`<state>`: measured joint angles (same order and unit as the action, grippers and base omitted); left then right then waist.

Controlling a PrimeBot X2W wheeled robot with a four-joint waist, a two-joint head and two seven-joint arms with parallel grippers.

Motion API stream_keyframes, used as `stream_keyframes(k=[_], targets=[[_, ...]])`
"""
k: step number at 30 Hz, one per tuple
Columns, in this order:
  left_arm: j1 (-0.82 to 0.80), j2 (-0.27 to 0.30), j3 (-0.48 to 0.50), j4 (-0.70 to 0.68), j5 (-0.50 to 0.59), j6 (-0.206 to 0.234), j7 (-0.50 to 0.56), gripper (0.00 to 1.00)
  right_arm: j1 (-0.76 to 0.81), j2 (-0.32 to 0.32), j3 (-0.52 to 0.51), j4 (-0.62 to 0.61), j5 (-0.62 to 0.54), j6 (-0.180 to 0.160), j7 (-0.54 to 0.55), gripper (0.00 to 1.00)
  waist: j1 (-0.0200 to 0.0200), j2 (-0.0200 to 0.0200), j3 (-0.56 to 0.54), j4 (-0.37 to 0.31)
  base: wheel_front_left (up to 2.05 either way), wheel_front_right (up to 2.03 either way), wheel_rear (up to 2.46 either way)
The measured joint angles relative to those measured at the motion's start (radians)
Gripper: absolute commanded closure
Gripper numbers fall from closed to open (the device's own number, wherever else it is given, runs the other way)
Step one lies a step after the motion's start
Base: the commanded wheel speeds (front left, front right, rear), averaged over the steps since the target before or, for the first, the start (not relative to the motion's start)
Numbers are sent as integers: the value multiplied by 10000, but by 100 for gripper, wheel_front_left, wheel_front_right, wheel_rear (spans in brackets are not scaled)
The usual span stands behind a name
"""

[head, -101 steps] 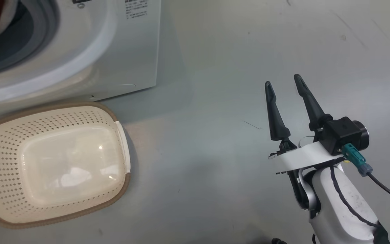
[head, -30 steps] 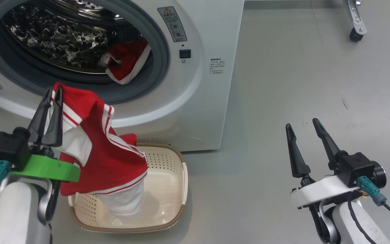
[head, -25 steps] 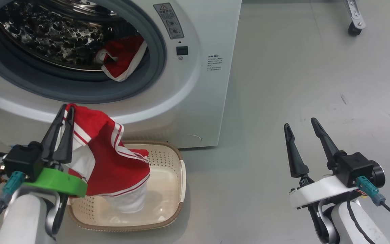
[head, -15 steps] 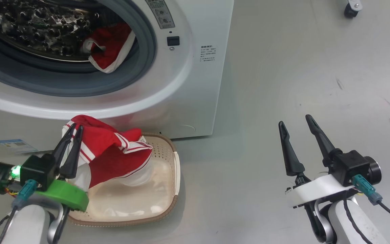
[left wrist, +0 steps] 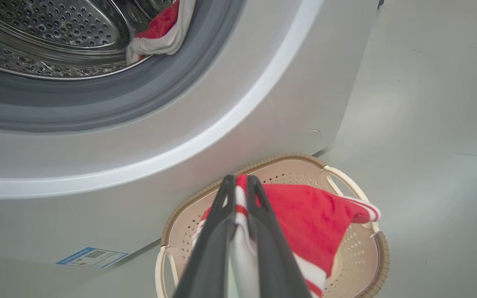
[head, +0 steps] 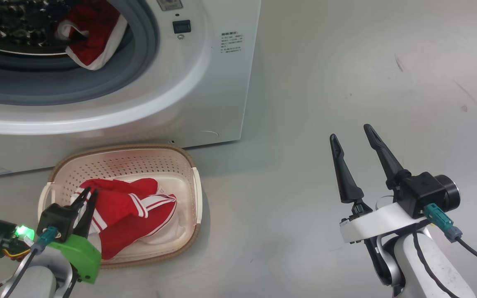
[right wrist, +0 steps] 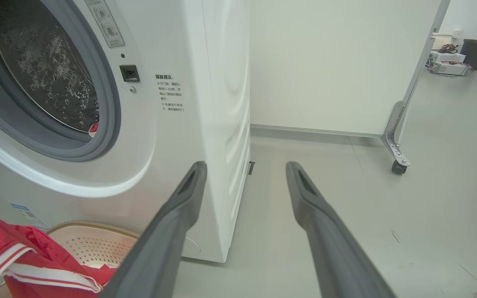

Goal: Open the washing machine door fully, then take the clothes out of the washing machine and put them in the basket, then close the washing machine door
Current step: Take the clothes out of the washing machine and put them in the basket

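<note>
Change since a second ago: red garment (head: 126, 207) brought further over the basket by the left gripper (head: 90, 191), still hanging. Head camera also tilted down, so the washing machine (head: 205, 82) sitting higher in the picture is no move of the machine.
Garment relative to left gripper: near-left edge of the cloth pinched between the fingers. Remainder hanging to the right of the fingertips over the basket, white striped trim on top.
Basket position: on the floor (head: 346, 62), just in front of the washing machine, below its round opening.
Second garment (head: 93, 37): red with a white edge, at the lip of the drum (left wrist: 56, 33), partly over the grey seal (head: 139, 62). Well apart from both grippers.
Hidden or cut off: near-left corner of the basket covered by the left wrist in the head view. Upper part of the drum cropped. Height of the fingertips above the basket rim not clear. White part of the held garment mostly under the red.
Left gripper: fingers drawn together, clamped on the red garment, a strip of red-and-white cloth showing in the narrow gap in the left wrist view.
Right gripper (head: 350, 131): fingers spread wide, holding nothing, touching nothing, over bare floor well to the right of the basket.
</note>
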<state>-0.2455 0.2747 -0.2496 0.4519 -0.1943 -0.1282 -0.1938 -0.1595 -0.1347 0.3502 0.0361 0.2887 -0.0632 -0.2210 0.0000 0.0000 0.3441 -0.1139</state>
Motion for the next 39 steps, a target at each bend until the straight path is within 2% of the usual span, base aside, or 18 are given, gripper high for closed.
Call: stream_keyframes(k=[20, 26, 32, 33, 34, 35, 39], targets=[[-1777, 349, -228, 2232, -198, -2, 1051, 100, -493, 301, 117, -376, -194, -111, 42, 0, 0, 0, 1882, -1079, 0, 0, 0], [-2124, 422, -201, 2840, -261, -2, 1060, 100, -675, 420, 153, -372, -194, -115, -46, 0, 0, 0, 2311, -1382, 0, 0, 0], [-2582, 387, -63, 3384, -428, -2, 1009, 100, -675, 424, -52, -343, -194, -276, -59, 0, 0, 0, 2615, -1583, 0, 0, 0], [-2615, 380, -69, 3478, -428, -2, 988, 95, -675, 424, -63, -332, -194, -276, -59, 0, 0, 0, 2642, -1599, 0, 0, 0], [-2632, 374, -75, 3544, -428, -2, 949, 52, -675, 424, -73, -328, -196, -276, -61, 0, 0, 0, 2662, -1608, 0, 0, 0], [-2651, 360, -67, 3628, -435, -2, 905, 0, -675, 424, -86, -320, -196, -276, -77, 0, 0, 0, 2673, -1609, 0, 0, 0], [-2698, 117, -288, 4042, -650, -2, 899, 0, -676, 422, -198, -245, -217, -295, -136, 0, 0, 0, 2631, -1551, 0, 0, 0]])
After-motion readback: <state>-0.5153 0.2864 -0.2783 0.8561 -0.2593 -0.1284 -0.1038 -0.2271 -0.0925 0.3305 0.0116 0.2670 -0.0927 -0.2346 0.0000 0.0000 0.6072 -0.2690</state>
